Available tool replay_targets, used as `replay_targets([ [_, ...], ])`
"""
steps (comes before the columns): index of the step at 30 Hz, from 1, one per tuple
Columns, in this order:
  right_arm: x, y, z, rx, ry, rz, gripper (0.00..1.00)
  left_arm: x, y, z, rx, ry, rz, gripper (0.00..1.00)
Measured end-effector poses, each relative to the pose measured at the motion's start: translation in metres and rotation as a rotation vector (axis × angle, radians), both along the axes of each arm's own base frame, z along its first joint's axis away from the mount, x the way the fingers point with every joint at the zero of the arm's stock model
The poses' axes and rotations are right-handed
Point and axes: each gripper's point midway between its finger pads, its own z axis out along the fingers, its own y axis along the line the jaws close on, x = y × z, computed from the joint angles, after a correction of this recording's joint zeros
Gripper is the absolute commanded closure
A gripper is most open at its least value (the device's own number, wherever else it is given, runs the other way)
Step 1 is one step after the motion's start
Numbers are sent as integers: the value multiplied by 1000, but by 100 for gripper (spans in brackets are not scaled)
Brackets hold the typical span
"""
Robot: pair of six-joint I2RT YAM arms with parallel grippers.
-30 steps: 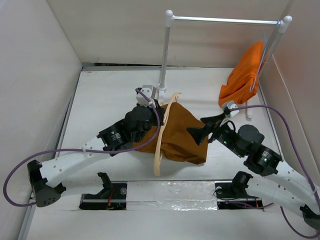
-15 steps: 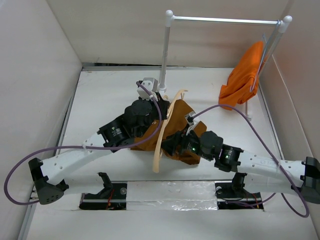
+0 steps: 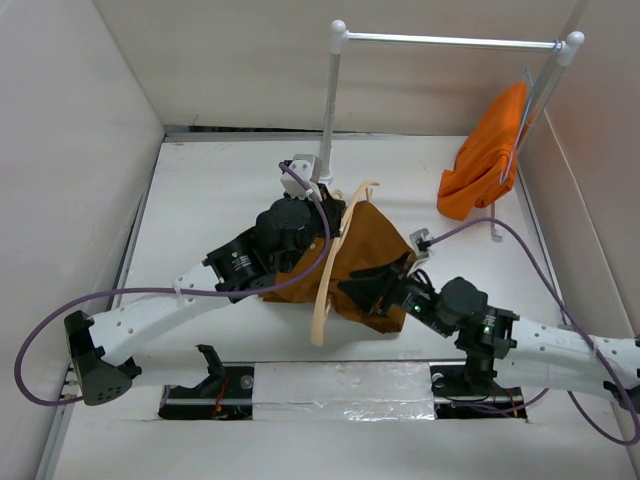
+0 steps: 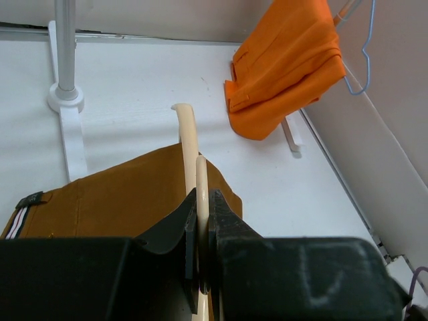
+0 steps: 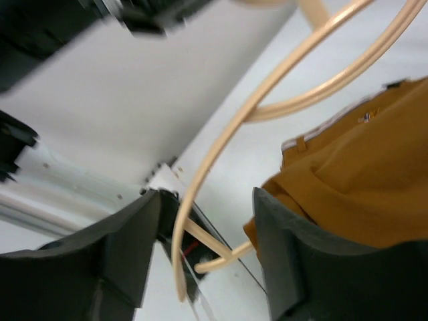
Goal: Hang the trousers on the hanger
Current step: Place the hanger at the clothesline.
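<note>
REMOTE STATION: My left gripper [image 4: 202, 200], reaching in from the left of the desk [image 3: 210, 200], has its jaws shut tight on the thin rail of the hanger [image 3: 325, 290]. It holds the pale wooden frame on edge across the middle of the work area. The hanger's far tip sits near the foot of the white rack [image 3: 330, 100].

The trousers [image 3: 370, 245] lie in a folded rust-brown heap on the desk between the two arms. Most of the cloth is to the right of the hanger, and a smaller part shows to its left. The striped waistband [image 4: 20, 217] is at the left edge of the left wrist view. I cannot tell whether any cloth has been passed through the frame.

To the right, my right gripper [image 5: 207, 221] is low at the near end of the hanger with its jaws standing apart. The curved arm and lower rail run between them, and a bunched edge of the trousers is just beside one finger.

At far right an orange garment [image 3: 485, 160] hangs from the rack, well apart from the work.

I see two risks. If the right jaws close here, they may catch wood rather than cloth, and both arms would then be pulling on the same hanger. The left grip is also narrow and on a slim rail, so a sideways tug from the cloth could twist the frame or slide the trousers off it.
</note>
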Motion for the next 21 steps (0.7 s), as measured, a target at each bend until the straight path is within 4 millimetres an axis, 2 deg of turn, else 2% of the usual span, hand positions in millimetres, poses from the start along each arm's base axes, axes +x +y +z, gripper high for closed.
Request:
replay_targets([
  [2, 2, -8, 11, 33, -14, -25, 27, 0, -1, 1, -4, -2, 0, 100],
  [4, 4, -9, 14, 33, -21, -34, 25, 1, -2, 2, -11, -2, -1, 100],
  [8, 10, 12, -6, -51, -4, -30, 28, 1, -7, 0, -18, 2, -13, 100],
  [10, 13, 21, -21, -97, 11, -27, 34, 1, -9, -1, -20, 6, -19, 100],
  [11, 15, 27, -33, -128, 25, -24, 39, 1, -10, -2, -20, 8, -23, 100],
  [12, 15, 30, -35, -134, 28, -22, 49, 1, -11, -4, -14, 11, -25, 100],
  [14, 15, 37, -33, -122, 29, -11, 56, 1, -12, -5, -12, 14, -25, 100],
  [15, 14, 40, -31, -114, 28, -5, 65, 1, -12, -5, -14, 16, -26, 100],
  [18, 13, 45, -26, -87, 34, 8, 79, 1, -13, -4, -22, 13, -26, 100],
  [19, 13, 45, -26, -77, 47, 6, 89, 2, -12, -3, -24, 11, -22, 100],
  [21, 13, 45, -28, -60, 86, -1, 100, 4, -12, 1, -38, -1, -12, 100],
])
